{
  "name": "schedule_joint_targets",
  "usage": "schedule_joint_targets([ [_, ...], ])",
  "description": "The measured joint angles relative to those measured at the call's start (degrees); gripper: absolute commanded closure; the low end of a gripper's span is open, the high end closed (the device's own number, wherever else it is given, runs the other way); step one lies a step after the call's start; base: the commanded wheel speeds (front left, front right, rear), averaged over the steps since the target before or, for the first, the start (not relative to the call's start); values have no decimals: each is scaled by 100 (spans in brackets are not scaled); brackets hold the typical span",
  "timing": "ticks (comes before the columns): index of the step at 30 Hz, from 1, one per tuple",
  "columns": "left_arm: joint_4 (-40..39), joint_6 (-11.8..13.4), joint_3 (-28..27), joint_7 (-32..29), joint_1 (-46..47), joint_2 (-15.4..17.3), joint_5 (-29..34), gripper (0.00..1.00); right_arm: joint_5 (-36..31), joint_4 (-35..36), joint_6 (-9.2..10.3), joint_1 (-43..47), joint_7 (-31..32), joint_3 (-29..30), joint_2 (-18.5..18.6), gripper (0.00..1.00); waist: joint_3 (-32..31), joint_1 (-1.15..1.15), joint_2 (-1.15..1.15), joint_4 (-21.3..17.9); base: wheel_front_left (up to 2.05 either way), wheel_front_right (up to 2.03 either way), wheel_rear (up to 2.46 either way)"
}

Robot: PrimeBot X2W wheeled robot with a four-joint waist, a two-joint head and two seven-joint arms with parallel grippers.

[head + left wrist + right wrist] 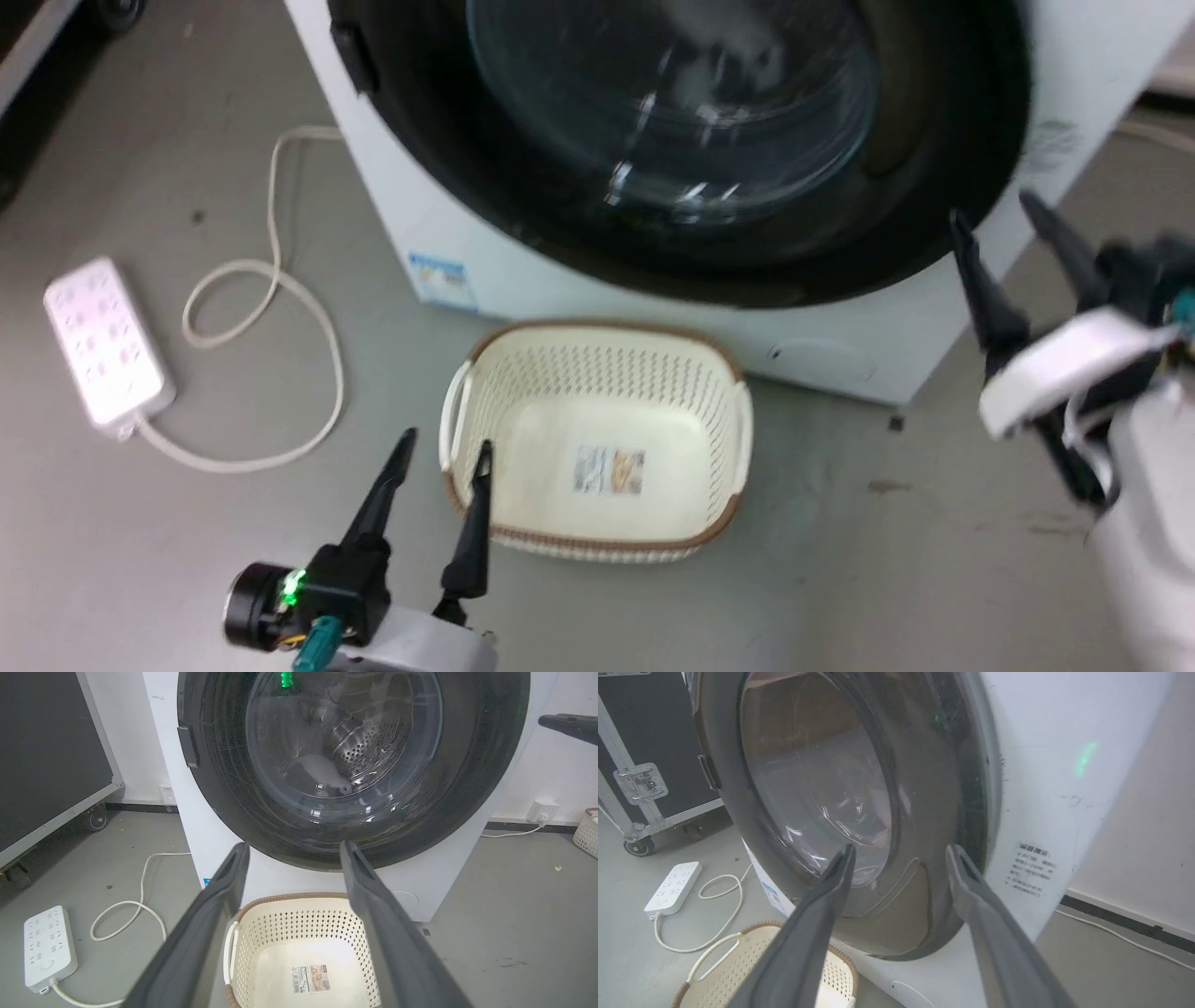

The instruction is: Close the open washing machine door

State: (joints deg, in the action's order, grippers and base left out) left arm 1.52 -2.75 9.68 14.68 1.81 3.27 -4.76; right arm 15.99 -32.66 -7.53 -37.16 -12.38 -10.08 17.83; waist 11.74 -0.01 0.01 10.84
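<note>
1. Washing machine door (672,140) lies flat against the front of the washing machine (420,215), its wide black rim ringing the clear bowl window. Whether it is latched cannot be told.
2. The right end effector (991,210) is at the door's lower right edge, with its two dark fingers (822,914) spread and nothing between them. In the right wrist view the fingertips point at the black rim just below the glass. They are close to it, but contact cannot be made out.
3. The left end effector (446,441) hangs low over the floor (187,560), also spread and empty. Its fingers point toward the washer, and one fingertip overlaps the near left corner of the basket (597,373) in the head view.
4. That cream, perforated basket has a brown rim and stands on the floor just in front of the washer, below the door. A small sticker (609,469) lies on its bottom.
5. Through the glass, the left wrist view shows the perforated steel drum (369,742).
6. A blue label (439,275) sits low on the washer's front at the left, and a small round flap (822,359) at the lower right.
7. To the left on the floor lies a white power strip (107,341), and its cord (272,210) loops toward the washer.
8. A black case on wheels (644,742) stands farther left.
</note>
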Motion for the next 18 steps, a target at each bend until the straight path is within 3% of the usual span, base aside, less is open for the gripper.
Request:
schedule_joint_targets([
  [5, 27, -45, -194, 1, -168, 44, -5, 0, -176, 627, 0, 1054, -158, 584, -397, 0, -484, -1, 0, -251, 0, 0, 0],
  [12, -20, -44, -403, 0, -493, 71, -12, 0, -983, 1834, 0, 2654, -212, 1144, -991, 0, -991, -1, 0, -589, 0, 0, 0],
  [18, 46, -96, -403, 0, -664, 73, 12, 0, -1378, 2321, 0, 3525, -237, 1602, -1415, 0, -1246, -1, 0, -712, 0, 0, 0],
])
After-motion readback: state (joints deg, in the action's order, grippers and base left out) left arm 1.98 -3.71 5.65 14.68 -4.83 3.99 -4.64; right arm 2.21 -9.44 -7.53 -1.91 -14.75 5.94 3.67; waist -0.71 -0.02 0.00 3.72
